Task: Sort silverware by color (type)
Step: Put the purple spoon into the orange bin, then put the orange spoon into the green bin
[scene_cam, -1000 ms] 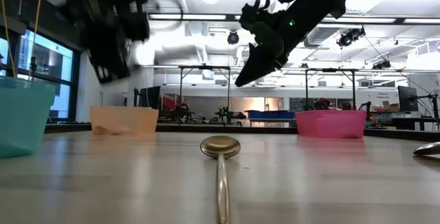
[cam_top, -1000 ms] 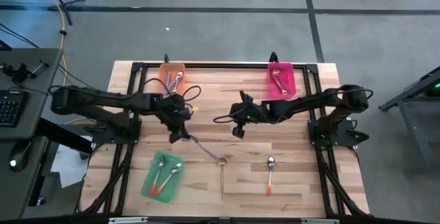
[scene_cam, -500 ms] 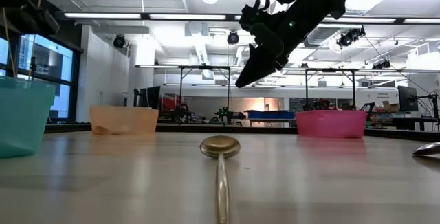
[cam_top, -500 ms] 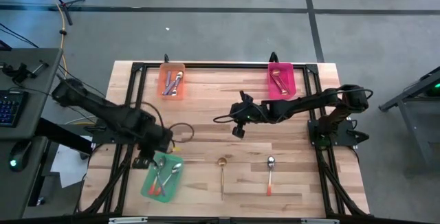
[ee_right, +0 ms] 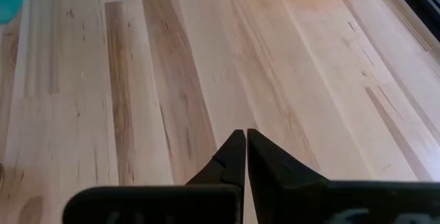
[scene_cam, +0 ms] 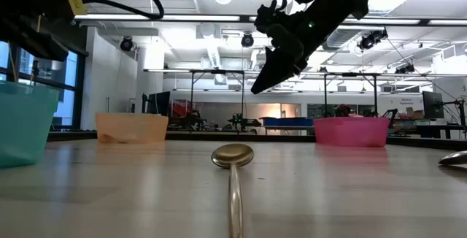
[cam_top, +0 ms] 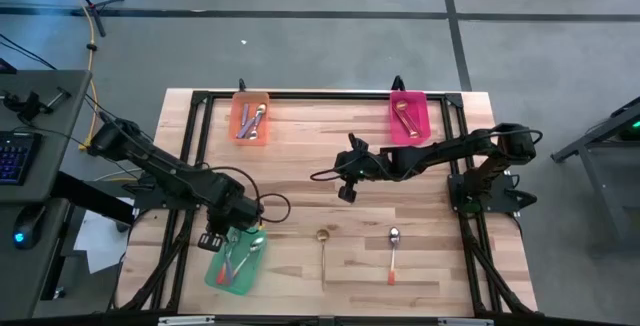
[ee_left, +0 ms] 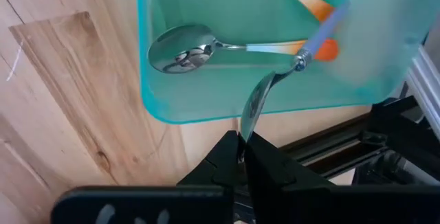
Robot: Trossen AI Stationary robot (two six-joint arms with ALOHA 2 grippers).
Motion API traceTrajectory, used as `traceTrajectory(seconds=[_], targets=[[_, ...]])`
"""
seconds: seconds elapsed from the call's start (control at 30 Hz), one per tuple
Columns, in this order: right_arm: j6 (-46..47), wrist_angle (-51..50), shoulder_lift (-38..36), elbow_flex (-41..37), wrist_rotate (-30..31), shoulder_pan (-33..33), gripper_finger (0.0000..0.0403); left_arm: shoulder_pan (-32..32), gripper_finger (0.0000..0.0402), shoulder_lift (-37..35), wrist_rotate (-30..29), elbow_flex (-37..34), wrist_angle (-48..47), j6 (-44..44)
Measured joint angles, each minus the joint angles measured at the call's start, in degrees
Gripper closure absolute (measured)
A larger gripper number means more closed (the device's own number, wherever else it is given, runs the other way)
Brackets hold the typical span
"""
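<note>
A purple-handled spoon is pinched by its bowl between the closed fingers of the left gripper, its handle hanging over the green tray, where two orange-handled spoons are seen lying. On the bare surface one gold spoon and one orange-handled spoon are left, apart from both grippers. The right gripper is held above the middle with its fingers pressed together on nothing.

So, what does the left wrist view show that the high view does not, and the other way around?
Only the left wrist view shows the left gripper shut on the bowl of a purple-handled spoon. Only the high view shows the orange tray, pink tray, gold spoon and right gripper. Both show the green tray holding orange-handled spoons.
</note>
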Motion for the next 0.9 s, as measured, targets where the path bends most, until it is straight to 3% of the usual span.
traceTrajectory(seconds=[0.3,0.47,0.67,0.9], targets=[[3.1,-3.0,-1.3,0.0,0.8,0.8,0.0403,0.0,0.0328,-1.4,-3.1,0.6,0.5,-3.9],[9.2,-11.3,-4.6,0.0,4.5,5.3,0.0403,0.0,0.0302,-4.2,-6.2,0.8,7.9,-5.0],[31.4,-28.3,-6.6,0.0,9.8,16.9,0.0403,0.3,0.0306,-8.4,-7.5,-4.3,33.8,-1.6],[67.8,-41.3,-6.1,0.0,7.2,31.2,0.037,2.5,0.0327,-9.9,-7.7,-17.4,67.8,-1.0]])
